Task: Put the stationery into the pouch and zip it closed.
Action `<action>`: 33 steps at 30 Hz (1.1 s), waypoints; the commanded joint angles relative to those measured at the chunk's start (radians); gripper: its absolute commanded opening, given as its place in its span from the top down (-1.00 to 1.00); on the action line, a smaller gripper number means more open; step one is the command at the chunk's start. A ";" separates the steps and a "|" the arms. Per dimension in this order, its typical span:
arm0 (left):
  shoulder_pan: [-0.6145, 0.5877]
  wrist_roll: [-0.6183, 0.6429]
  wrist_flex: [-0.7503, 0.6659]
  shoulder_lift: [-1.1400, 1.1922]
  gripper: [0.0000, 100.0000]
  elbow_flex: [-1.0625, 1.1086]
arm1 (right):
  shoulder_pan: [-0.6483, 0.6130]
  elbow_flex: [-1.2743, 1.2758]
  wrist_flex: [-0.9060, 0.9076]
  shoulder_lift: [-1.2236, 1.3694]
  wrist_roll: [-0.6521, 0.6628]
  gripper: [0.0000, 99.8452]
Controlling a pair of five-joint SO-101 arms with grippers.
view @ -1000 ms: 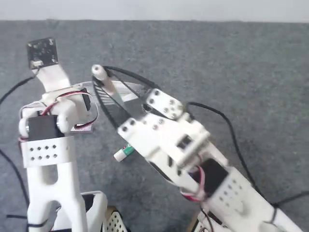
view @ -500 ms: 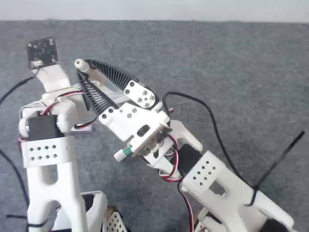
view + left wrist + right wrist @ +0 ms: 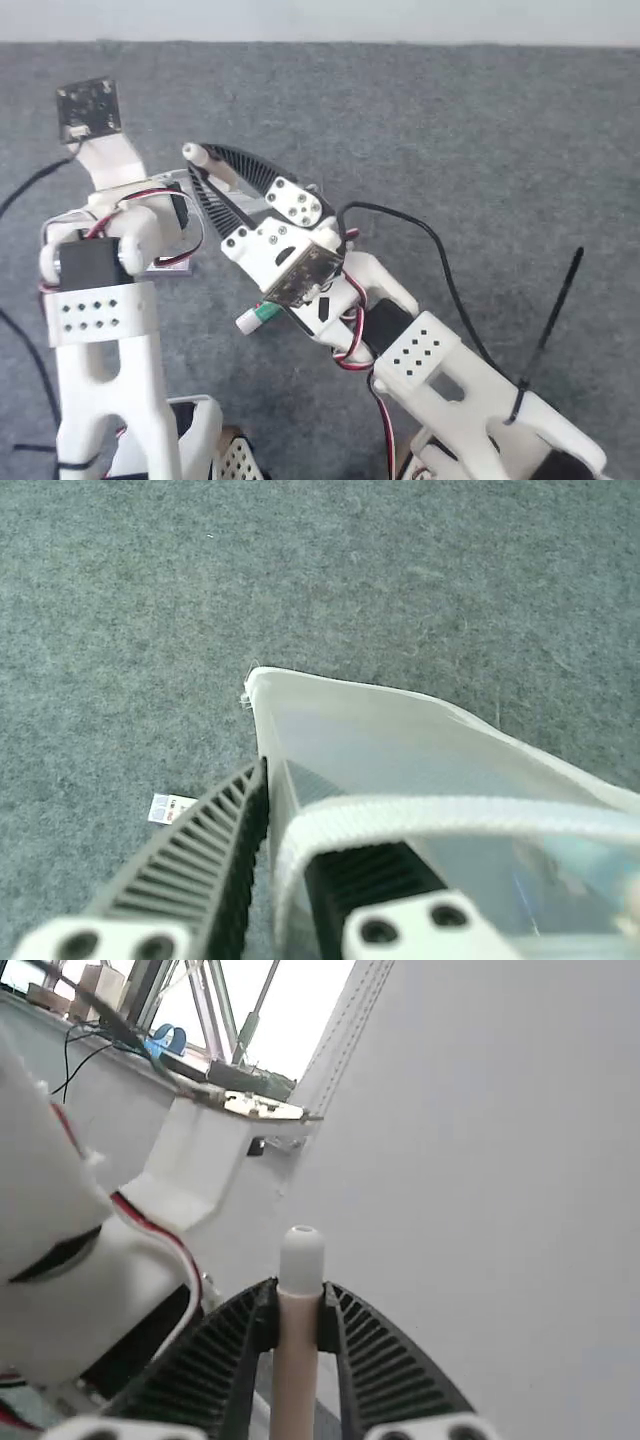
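Nearest me, just in front of the right arm's forearm, a small white-and-green piece (image 3: 255,317) of stationery is lying loose on the grey carpet (image 3: 500,130). It looks like a short marker or glue stick, though I cannot tell which.

Above it, the right gripper (image 3: 205,166) is clamping a pale pen (image 3: 196,152). The wrist view shows the ribbed black fingers (image 3: 365,1335) pinching the barrel from both sides, with the rounded white cap (image 3: 300,1247) poking out past the tips. I would judge the pen light, stiff and smooth. Being round, it may swivel or slide in the grip, so a hold on the barrel well below the cap seems safest.

Just beyond, the left gripper (image 3: 282,805) is holding the pouch (image 3: 400,742) by its mouth. One finger is sitting outside the wall and the other inside, with the white rim band (image 3: 450,815) looping over the inner one. The pouch is held up off the carpet, stretching away from the arm.

It looks thin, soft and translucent, so its mouth will probably sag shut unless it is propped open at that firmer rim. The rim is also the best place to grasp it. I cannot make out the zip pull.

A small white tag (image 3: 172,807) is resting on the carpet beside the pouch.
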 commanded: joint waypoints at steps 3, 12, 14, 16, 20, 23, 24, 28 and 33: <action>-0.009 0.017 -0.031 -0.006 0.98 -0.015 | 0.045 0.023 -0.016 -0.015 0.014 0.89; -0.009 0.017 -0.031 -0.006 0.98 -0.015 | 0.077 0.055 -0.008 -0.016 0.014 0.65; -0.009 0.017 -0.031 -0.006 0.98 -0.015 | 0.077 0.055 -0.010 -0.018 0.014 0.65; -0.009 0.017 -0.031 -0.006 0.98 -0.015 | 0.077 0.055 -0.010 -0.018 0.014 0.65; -0.009 0.017 -0.032 -0.006 0.98 -0.015 | 0.077 0.054 -0.008 -0.018 0.014 0.65; -0.009 0.017 -0.034 -0.006 0.98 -0.015 | 0.077 0.052 -0.010 -0.018 0.014 0.65; -0.009 0.017 -0.037 -0.006 0.98 -0.015 | 0.079 0.052 -0.010 -0.018 0.014 0.65; -0.011 0.017 -0.038 -0.006 0.98 -0.015 | 0.079 0.054 0.024 -0.090 0.002 0.65; -0.017 0.017 -0.038 -0.006 0.98 -0.015 | 0.079 -0.023 0.315 -0.252 -0.133 0.65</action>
